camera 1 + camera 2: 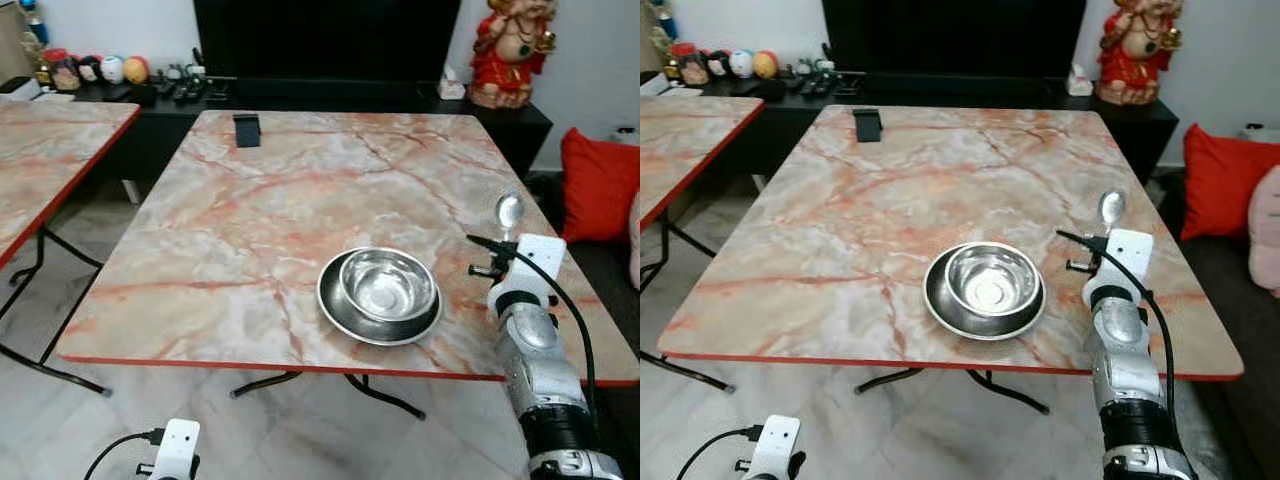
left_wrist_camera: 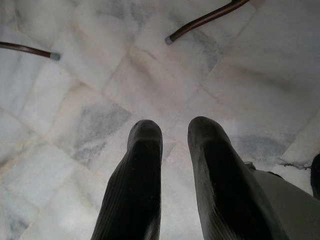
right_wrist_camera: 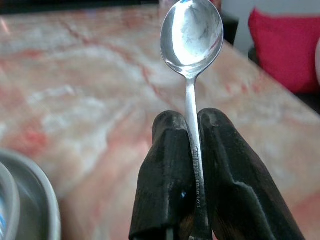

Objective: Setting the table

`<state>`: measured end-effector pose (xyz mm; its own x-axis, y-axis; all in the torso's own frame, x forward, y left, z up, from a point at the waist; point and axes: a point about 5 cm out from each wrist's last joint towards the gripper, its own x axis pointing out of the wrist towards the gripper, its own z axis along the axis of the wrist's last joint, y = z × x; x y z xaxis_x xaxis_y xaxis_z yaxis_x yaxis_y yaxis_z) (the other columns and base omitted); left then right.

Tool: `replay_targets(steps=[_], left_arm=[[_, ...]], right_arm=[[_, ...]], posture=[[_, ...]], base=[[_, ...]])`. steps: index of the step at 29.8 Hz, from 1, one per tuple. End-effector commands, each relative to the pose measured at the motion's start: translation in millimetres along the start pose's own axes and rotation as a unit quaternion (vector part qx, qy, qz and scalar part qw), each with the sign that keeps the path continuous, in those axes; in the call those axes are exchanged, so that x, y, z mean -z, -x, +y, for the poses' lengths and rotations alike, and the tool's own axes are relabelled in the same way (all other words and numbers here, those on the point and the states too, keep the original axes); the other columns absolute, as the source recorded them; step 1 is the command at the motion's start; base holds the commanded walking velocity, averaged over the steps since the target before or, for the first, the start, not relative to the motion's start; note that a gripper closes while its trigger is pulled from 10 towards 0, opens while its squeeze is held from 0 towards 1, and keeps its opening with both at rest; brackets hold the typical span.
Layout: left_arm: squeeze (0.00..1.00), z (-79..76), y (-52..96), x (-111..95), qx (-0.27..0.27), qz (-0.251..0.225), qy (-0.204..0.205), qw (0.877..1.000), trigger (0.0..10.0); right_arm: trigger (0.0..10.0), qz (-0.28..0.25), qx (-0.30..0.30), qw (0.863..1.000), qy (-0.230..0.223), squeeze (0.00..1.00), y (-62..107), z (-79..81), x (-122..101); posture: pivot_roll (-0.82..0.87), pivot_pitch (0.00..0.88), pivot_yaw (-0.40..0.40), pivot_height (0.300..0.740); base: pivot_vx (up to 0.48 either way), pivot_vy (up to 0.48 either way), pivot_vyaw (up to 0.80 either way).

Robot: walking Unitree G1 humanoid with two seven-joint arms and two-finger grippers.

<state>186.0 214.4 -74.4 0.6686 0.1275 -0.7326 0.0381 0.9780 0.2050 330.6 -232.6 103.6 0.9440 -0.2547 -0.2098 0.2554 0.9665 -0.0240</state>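
One shiny steel bowl on a steel plate (image 1: 380, 297) sits near the marble-patterned worktop's (image 1: 250, 230) front edge; at its three o'clock the right end effector (image 3: 192, 150) pinches a silver spoon (image 3: 192, 37), scoop end pointing twelve o'clock. The left end effector (image 2: 172, 150), narrowly parted, hangs over the floor.

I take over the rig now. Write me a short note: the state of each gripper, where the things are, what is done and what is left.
Right gripper: shut on the spoon, held above the table, to the right of the dishes.
Left gripper: open, idle, low over the floor.
Done: bowl sits in the plate near the table's front edge.
Left: probably lay the spoon down beside the plate.
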Motion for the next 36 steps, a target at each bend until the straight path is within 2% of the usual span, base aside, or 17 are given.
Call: replay_targets(steps=[1,4,11,19,26,36], left_arm=[[0.00,0.1,0.5,2,0.001,0.006,0.001,1.000,10.0],[0.00,0.7,0.9,4,0.001,0.008,0.000,1.000,10.0],[0.00,-0.1,0.8,4,0.004,0.009,-0.001,1.000,10.0],[0.00,-0.2,0.8,4,0.005,0.010,-0.003,1.000,10.0],[0.00,0.9,0.6,4,0.005,0.012,-0.006,1.000,10.0],[0.00,-1.5,1.2,7,0.005,0.016,-0.006,1.000,10.0]], right_arm=[[10.0,-0.001,-0.010,1.000,-0.010,0.00,-1.6,1.9,-10],[10.0,0.013,-0.048,0.999,0.009,0.00,1.1,7.3,-11],[10.0,0.069,-0.056,0.996,0.006,0.00,6.8,0.9,5],[10.0,0.082,-0.043,0.996,0.005,0.00,8.1,-8.6,5],[10.0,0.101,-0.059,0.993,-0.011,0.00,13.0,-4.3,14],[10.0,0.123,-0.068,0.990,0.000,0.00,14.5,-4.7,25]], posture=[[0.00,0.000,-0.013,0.731],[-0.01,0.000,-0.012,0.731],[-0.01,0.000,-0.011,0.731],[-0.01,0.000,-0.012,0.731],[-0.01,0.000,-0.012,0.731],[0.00,0.000,-0.026,0.731]], base=[[0.000,0.000,0.00],[0.000,0.000,0.00],[0.000,0.000,0.00],[0.000,0.000,0.00],[0.000,0.000,0.00],[0.000,0.000,0.00]])
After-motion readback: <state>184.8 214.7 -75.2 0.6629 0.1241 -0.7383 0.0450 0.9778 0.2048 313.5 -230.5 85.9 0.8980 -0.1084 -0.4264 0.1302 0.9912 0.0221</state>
